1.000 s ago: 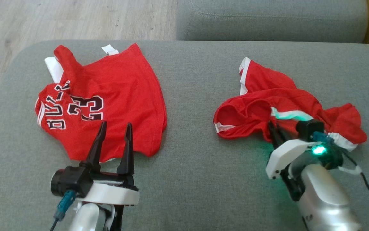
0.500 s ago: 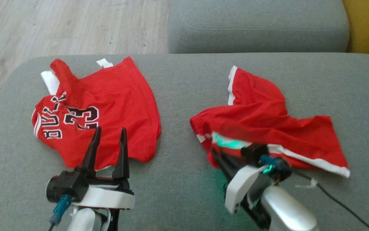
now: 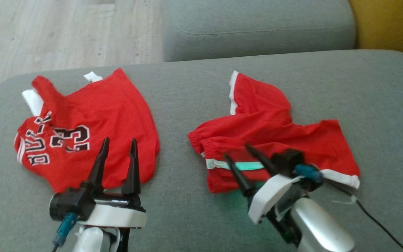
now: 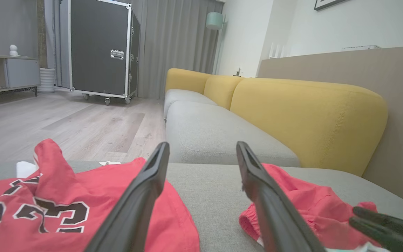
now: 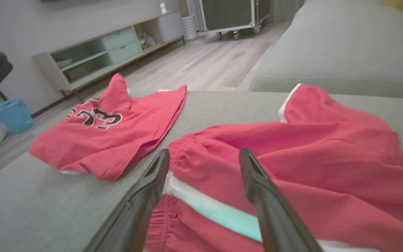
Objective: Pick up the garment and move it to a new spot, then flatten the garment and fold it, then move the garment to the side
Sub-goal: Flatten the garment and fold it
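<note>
Shorts [image 3: 275, 129] have gone from a bunched heap to a flatter spread since a second back. Right claw [image 3: 237, 152], then pinched on the cloth, now stands with fingers apart over the striped side, holding nothing. Head camera has swung too, so the drift of the whole scene is not the garment's.

Shorts lie on right half of grey cushion [image 3: 187, 105], well apart from jersey [image 3: 110, 112] on left. Left claw [image 3: 120, 140] has fingers apart, empty, over jersey's near edge.

Handling, as judged: thin, light, slick knit. Limp, so it will drape and slide rather than hold a crease. Best hold looks to be gathered waistband [image 3: 197, 138] or white-trimmed leg hem [image 3: 341, 176], where cloth is doubled. A mid-panel pinch likely lifts one layer only.
</note>
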{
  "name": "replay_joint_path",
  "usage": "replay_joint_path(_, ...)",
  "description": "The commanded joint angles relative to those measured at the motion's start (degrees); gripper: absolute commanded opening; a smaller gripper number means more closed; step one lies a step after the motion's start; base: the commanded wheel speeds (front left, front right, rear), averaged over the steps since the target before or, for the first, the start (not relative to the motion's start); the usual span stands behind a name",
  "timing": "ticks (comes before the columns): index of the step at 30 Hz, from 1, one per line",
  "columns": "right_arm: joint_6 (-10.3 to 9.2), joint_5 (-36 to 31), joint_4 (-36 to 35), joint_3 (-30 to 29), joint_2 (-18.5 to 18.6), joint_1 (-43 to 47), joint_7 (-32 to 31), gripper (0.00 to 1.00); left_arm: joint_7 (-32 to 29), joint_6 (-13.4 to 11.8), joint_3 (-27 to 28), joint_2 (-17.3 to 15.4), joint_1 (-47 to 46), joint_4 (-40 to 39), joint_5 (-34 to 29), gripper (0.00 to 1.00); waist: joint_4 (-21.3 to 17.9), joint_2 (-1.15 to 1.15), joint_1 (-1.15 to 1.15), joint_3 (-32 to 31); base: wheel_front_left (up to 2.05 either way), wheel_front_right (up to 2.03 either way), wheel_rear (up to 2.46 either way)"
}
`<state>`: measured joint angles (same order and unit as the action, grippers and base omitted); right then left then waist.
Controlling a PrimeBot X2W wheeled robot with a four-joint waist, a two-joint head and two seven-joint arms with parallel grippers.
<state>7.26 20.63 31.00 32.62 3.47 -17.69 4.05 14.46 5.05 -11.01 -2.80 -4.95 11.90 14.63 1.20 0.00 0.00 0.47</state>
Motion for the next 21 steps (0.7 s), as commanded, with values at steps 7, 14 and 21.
replay_joint_path(7,0.23,-3.1,-8.4,-10.8,-0.4,3.3,0.2,1.00,0.5,-0.7,1.6,-0.1,-2.5,-2.8,0.3,1.00,-3.5,0.00,0.00,-0.2,0.00,0.00,0.00)
replay_joint_path(14,0.23,-6.9,-12.8,-22.3,1.4,5.4,4.2,1.00,0.5,-0.9,0.7,-0.1,-2.9,-3.3,0.7,1.00,-5.2,0.00,0.00,0.2,0.00,0.00,0.00)
replay_joint_path(21,0.23,-16.0,-13.7,-32.8,0.2,8.7,10.7,1.00,0.5,-1.4,-2.4,-0.1,-2.9,-3.2,1.6,1.00,-5.8,0.00,0.00,1.0,0.00,0.00,0.00)
